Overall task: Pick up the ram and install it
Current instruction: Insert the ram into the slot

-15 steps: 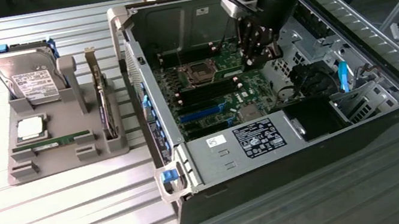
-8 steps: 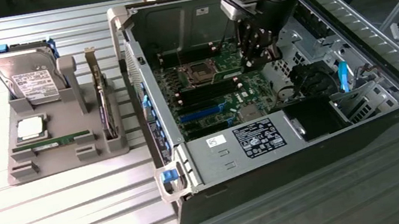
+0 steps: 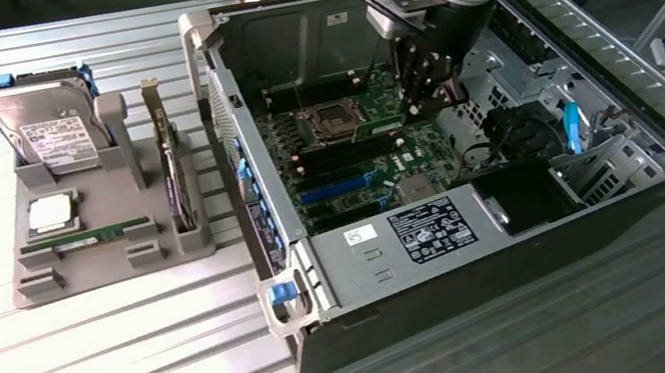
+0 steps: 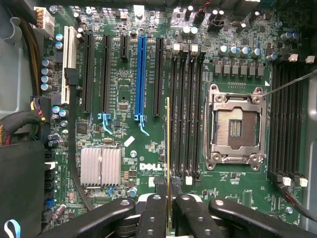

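Exterior view and wrist view show end effector (image 4: 168, 210) clamped on ram (image 4: 168, 148) | above motherboard (image 4: 124, 84) slots

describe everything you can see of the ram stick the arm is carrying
In the wrist view the ram shows edge-on as a thin yellowish-green strip, clamped between the black fingers of the gripper. It stands on edge above the motherboard, parallel to the black memory slots beside the empty CPU socket, hanging over the edge of that slot bank. Whether it touches a slot cannot be told. Its chips and label are hidden at this angle.
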Robot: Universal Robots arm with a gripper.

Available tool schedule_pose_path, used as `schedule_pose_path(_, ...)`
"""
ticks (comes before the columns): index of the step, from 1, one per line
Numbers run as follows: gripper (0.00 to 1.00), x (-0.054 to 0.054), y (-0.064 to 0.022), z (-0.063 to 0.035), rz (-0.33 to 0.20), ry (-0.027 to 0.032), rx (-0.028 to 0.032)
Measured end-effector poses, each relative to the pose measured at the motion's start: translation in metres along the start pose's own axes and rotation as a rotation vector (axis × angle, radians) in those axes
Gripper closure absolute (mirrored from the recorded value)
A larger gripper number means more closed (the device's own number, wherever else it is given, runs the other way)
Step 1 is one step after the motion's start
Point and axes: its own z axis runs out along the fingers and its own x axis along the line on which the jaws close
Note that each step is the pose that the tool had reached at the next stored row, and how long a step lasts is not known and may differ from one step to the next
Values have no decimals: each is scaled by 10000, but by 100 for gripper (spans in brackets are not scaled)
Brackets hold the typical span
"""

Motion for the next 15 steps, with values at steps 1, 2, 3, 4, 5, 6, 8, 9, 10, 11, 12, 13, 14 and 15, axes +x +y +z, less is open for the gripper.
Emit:
schedule_pose_path(1,87,0,0,7,0,0,0)
schedule_pose_path(2,87,1,-1,13,1,-1,0)
schedule_pose_path(3,87,1,-1,19,1,-1,0)
schedule_pose_path(4,87,1,-2,30,0,-1,0)
schedule_pose_path(5,87,2,-2,40,0,-1,0)
schedule_pose_path(6,87,2,-3,50,0,-1,0)
schedule_pose_path(8,87,3,-3,65,1,0,0)
schedule_pose_path(9,87,3,-4,72,0,0,0)
schedule_pose_path(10,87,3,-4,81,0,0,0)
schedule_pose_path(11,87,4,-5,88,1,0,0)
schedule_pose_path(12,87,4,-5,92,0,0,0)
schedule_pose_path(13,87,4,-5,97,1,-1,0)
schedule_pose_path(14,87,5,-6,108,0,-1,0)
schedule_pose_path(15,87,5,-6,113,0,1,0)
